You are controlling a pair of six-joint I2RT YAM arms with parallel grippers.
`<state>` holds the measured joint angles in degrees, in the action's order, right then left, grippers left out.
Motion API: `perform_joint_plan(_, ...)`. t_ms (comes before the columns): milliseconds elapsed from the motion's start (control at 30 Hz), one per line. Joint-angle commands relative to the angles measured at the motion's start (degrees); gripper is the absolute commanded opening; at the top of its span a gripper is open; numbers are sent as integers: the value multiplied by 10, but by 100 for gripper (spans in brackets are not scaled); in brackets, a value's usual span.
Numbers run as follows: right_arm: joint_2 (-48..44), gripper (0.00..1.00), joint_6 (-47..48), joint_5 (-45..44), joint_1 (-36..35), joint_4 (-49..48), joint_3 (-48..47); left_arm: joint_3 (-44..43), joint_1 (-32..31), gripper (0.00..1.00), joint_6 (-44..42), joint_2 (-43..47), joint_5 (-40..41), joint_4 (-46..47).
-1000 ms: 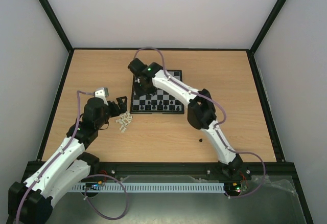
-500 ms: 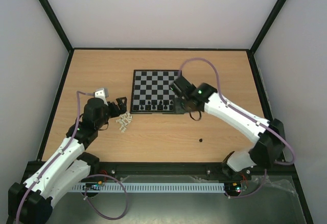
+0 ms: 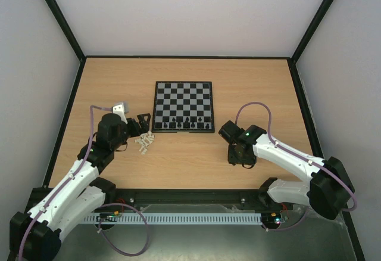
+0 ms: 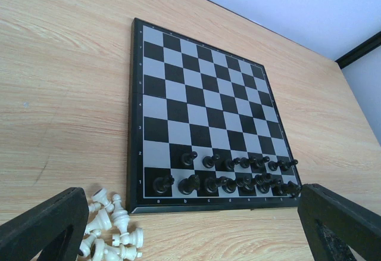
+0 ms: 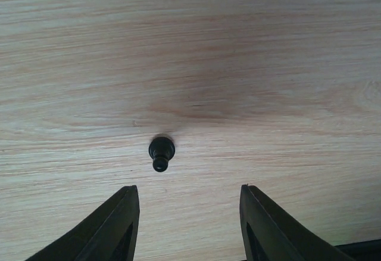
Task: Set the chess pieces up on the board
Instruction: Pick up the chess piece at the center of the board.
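Note:
The board (image 3: 183,97) lies mid-table, and black chess pieces (image 3: 183,121) stand in its two near rows, seen closer in the left wrist view as black chess pieces (image 4: 232,174) on the board (image 4: 196,106). A heap of white chess pieces (image 3: 143,143) lies on the wood by its near left corner. My left gripper (image 3: 144,124) hovers wide open just left of the board, facing it, with the white pieces (image 4: 110,225) by its left finger. My right gripper (image 5: 187,198) is open over bare wood, and a lone black pawn (image 5: 161,152) stands just ahead of its left finger, untouched.
A black frame rail (image 3: 196,194) runs along the table's near edge close behind my right gripper (image 3: 233,157). The wooden table (image 3: 268,94) is bordered by black edges and white walls on the other three sides.
My right arm has swung off the board's left side, past its near right corner, down to the table over the lone black pawn. The left arm has not moved.

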<state>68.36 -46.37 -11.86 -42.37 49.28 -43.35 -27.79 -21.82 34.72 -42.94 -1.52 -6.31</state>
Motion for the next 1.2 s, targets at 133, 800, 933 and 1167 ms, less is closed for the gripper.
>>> perform_joint_plan(133,3,45,-28,24,2,-15,32,8,2,100,0,-2,-19,21)
perform_joint_plan(800,69,37,-21,23,2,-55,28,12,2,100,0,-6,-15,23)
perform_joint_plan(933,82,32,-22,23,2,-54,31,13,2,100,0,-6,-16,24)
perform_joint_plan(1167,94,27,-19,31,1,-56,32,19,2,100,0,-4,-16,26)
